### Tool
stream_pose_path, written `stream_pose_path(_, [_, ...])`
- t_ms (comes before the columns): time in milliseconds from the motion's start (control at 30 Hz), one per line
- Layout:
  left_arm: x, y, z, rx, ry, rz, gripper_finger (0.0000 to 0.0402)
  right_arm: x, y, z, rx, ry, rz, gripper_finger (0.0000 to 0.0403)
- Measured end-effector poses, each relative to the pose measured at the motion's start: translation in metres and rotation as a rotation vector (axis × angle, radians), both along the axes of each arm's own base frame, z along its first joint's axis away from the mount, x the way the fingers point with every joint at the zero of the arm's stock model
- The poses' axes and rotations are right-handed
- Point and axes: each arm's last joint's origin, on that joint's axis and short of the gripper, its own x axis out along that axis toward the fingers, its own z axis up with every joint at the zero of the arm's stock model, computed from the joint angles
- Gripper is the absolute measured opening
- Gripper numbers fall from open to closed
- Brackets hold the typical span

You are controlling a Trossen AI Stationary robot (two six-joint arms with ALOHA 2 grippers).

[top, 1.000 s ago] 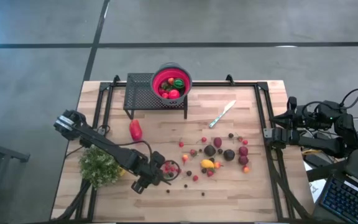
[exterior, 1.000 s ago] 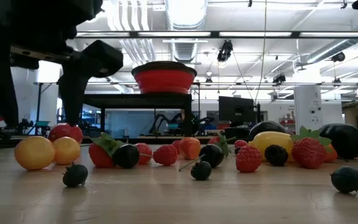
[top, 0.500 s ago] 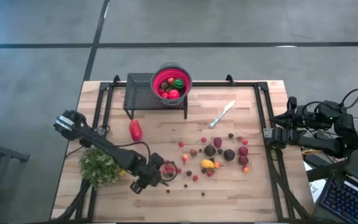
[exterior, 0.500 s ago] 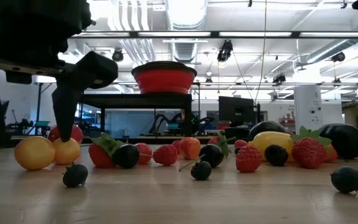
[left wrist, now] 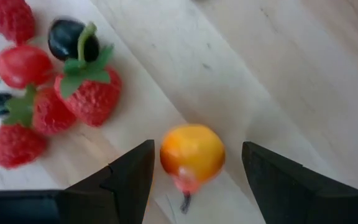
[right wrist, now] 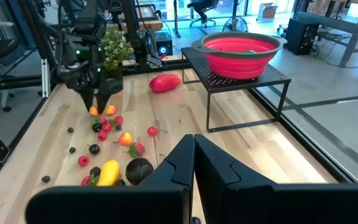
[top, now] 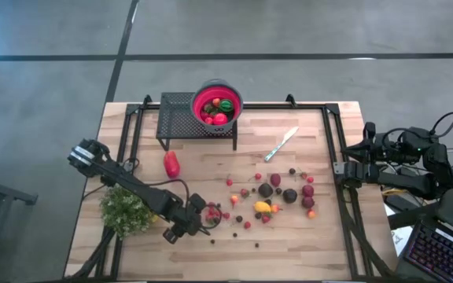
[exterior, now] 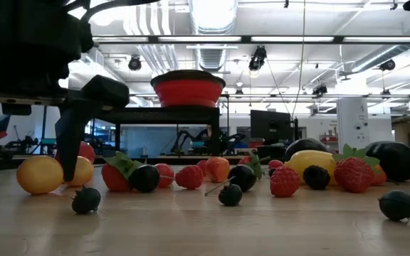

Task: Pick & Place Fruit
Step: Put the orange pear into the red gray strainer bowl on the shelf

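**Left gripper straddles an orange fruit at the near-left of the spread**

Your left gripper [left wrist: 192,168] stands low over the wooden table [top: 321,244], its jaws apart with a small orange fruit [left wrist: 192,153] between them; the wrist view shows bare wood on either side of the fruit, so neither finger touches it. From table height you see one dark finger [exterior: 70,146] planted in front of the orange fruit and beside a yellow fruit [exterior: 40,175] (whether the tip actually rests on the wood you cannot tell). Just beyond the gripper lies a cluster of strawberries [left wrist: 89,94], a red cherry-like piece [left wrist: 23,65] and a dark berry [left wrist: 69,38].

The rest of the fruit lies scattered across the middle of the table [top: 278,192], with a yellow piece [top: 262,207] among dark maroon ones. The larger red piece [top: 171,163] lies apart, near the black mesh stand [top: 175,118]. On that stand sits the red bowl [top: 218,102], with several fruits in it. A silver knife [top: 281,144] lies to the bowl's right, and a bushy green plant [top: 126,211] stands beside your left arm.

Your right gripper [right wrist: 194,149] waits at the table's right edge, fingers pressed together and holding nothing.
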Motion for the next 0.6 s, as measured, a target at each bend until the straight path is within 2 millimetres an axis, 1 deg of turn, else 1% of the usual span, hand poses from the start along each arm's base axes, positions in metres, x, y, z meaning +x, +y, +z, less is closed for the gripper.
stream_pose_path(100, [-0.0014, 0.0007, -0.0049, -0.014, -0.019, -0.001, 0.0244, -0.0001, 0.0, 0.0001, 0.0, 0.0, 0.0, 0.0008])
stream_pose_path(200, [-0.0013, 0.0006, -0.0055, -0.018, -0.027, 0.0, 0.0236, 0.0, 0.0, 0.0, -0.001, 0.0, 0.001, 0.0008])
stream_pose_path(600, [-0.0013, 0.0006, -0.0056, -0.018, -0.027, 0.001, 0.018, 0.0, 0.0, 0.0, -0.001, 0.0, 0.001, 0.0008])
